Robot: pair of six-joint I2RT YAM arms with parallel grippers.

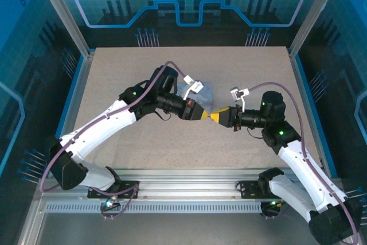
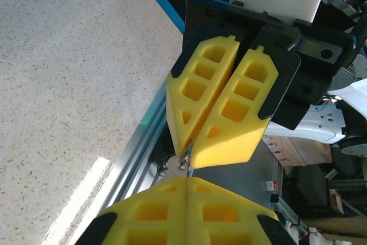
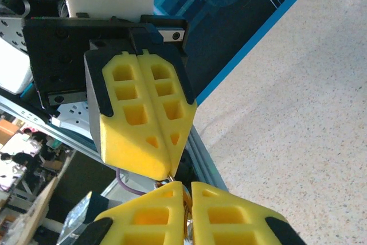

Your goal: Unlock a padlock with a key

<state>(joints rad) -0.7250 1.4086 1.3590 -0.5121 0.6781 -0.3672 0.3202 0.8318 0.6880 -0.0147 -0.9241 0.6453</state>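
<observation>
Over the middle of the table (image 1: 114, 84) our two grippers meet tip to tip. Our left gripper (image 1: 206, 113) is squeezed tight; our right gripper (image 1: 214, 116) pinches the tiny key (image 2: 184, 162), we think. We have yet to open the padlock.

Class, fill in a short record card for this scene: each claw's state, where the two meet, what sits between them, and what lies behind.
Left claw: shut, pointing at the other
Right claw: shut, tip to tip with the left
Between the tips: small silvery metal piece; key or padlock, cannot tell
Meeting place: over the middle of the table
Behind them: pale bluish item, too blurred to name
</observation>
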